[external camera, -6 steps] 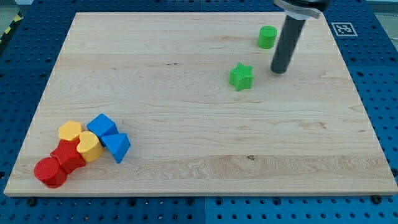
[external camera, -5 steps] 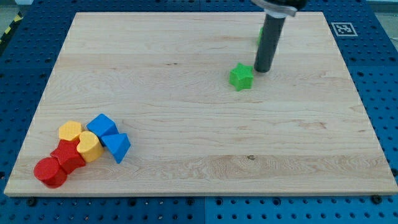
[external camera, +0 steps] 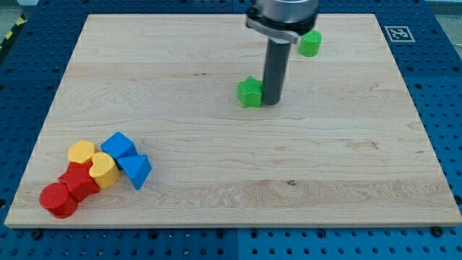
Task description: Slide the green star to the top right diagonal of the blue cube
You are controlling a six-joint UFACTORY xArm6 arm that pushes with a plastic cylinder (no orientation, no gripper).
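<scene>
Where tip point(external camera: 271, 102) touches: green star point(external camera: 250, 92).

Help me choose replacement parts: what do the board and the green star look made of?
The board looks like pale, matte wood, judging by its grain lines and small knots. The green star, touching my tip on the view's left, looks like moulded plastic: one solid colour and smooth faces, though painted wood is possible.

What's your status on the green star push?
My tip against the green star's right side. Blue cube far off at the view's lower left, in the block cluster. Board between them bare; green cylinder behind, clear of the path.
</scene>
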